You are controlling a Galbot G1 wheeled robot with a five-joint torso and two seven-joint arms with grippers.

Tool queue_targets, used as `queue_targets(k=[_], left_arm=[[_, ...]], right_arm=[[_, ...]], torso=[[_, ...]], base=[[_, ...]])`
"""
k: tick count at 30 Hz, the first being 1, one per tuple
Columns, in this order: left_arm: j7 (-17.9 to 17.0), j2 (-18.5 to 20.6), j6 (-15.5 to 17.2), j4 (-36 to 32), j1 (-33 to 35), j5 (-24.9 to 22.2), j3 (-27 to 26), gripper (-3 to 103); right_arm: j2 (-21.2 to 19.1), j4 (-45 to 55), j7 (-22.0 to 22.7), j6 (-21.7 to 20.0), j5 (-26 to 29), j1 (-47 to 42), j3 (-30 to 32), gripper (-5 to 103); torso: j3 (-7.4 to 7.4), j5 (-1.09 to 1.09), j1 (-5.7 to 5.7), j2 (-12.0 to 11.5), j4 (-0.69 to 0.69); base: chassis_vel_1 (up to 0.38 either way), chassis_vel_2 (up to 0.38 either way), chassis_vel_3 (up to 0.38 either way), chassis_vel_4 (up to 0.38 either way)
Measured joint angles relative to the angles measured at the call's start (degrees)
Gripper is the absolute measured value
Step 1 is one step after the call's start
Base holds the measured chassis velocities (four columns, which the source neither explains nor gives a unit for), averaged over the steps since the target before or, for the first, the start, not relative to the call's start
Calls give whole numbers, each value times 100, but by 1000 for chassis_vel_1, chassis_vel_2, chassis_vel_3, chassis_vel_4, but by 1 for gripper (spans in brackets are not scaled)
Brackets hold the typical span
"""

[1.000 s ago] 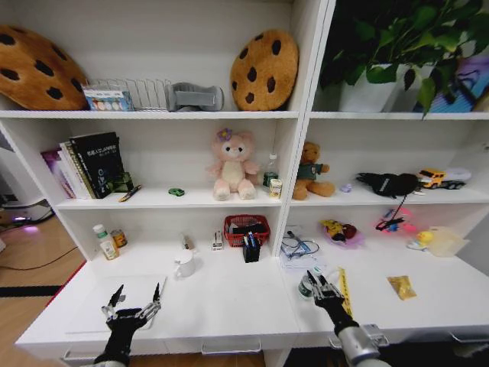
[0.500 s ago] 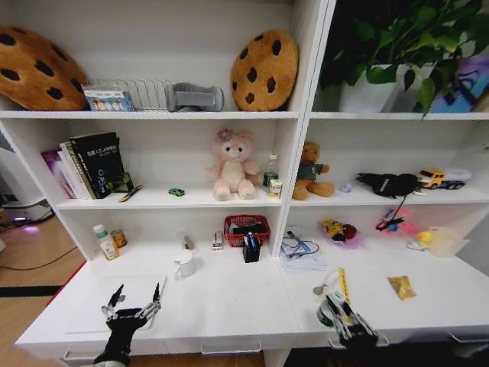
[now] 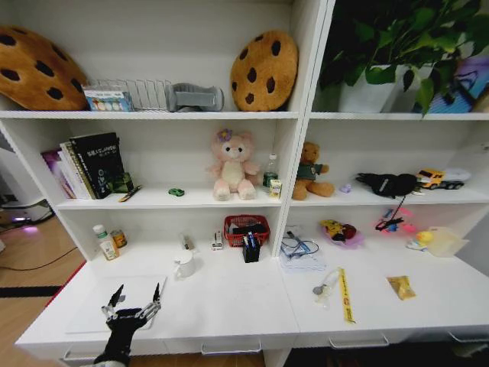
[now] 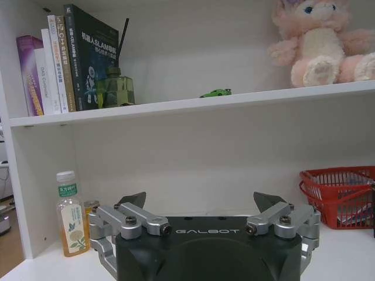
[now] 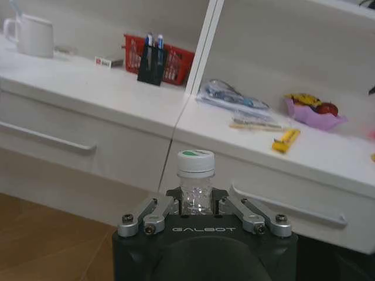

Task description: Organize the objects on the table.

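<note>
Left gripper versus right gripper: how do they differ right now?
The left gripper is open and empty; the right gripper is shut on a clear bottle. The left gripper hovers over the table at the near left; the right gripper sits below the table edge, facing the drawers. Both are black with silver fingers.

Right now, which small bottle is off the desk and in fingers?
The clear white-capped bottle, clamped in the right gripper below the desk edge. The green-labelled bottle stands on the white desk.
</note>
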Motion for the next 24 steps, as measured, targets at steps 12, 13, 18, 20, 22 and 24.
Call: queue_targets(k=[12,13,18,20,22,24], left_arm=[[0,0,1,0,0,0,0,100],[0,0,1,0,0,0,0,100],[1,0,1,0,0,0,0,100],[0,0,1,-1,-1,0,0,100],[0,0,1,0,0,0,0,100],[0,0,1,-1,0,0,-1,100]], right_arm=[[95,-2057,-395,-598,1291,1433,-49,25],[95,-2057,-395,-598,1291,1433,-49,25],[45,-2953,-509,-746,1539,2129,-50,25],[-14,-3469,-584,-894,1645,2674,-40,25],[-33,-3645,-609,-966,1676,2870,-34,25],[-123,-4334,-753,-1256,1790,3535,-53,25]], torso=[[1,0,0,0,1],[1,0,0,0,1],[1,0,0,-1,0],[1,0,0,-1,3],[1,0,0,-1,3],[1,2,0,-1,3]], base=[[0,0,0,0],[0,0,0,0],[0,0,0,0],[0,0,0,0],[0,0,0,0],[0,0,0,0]])
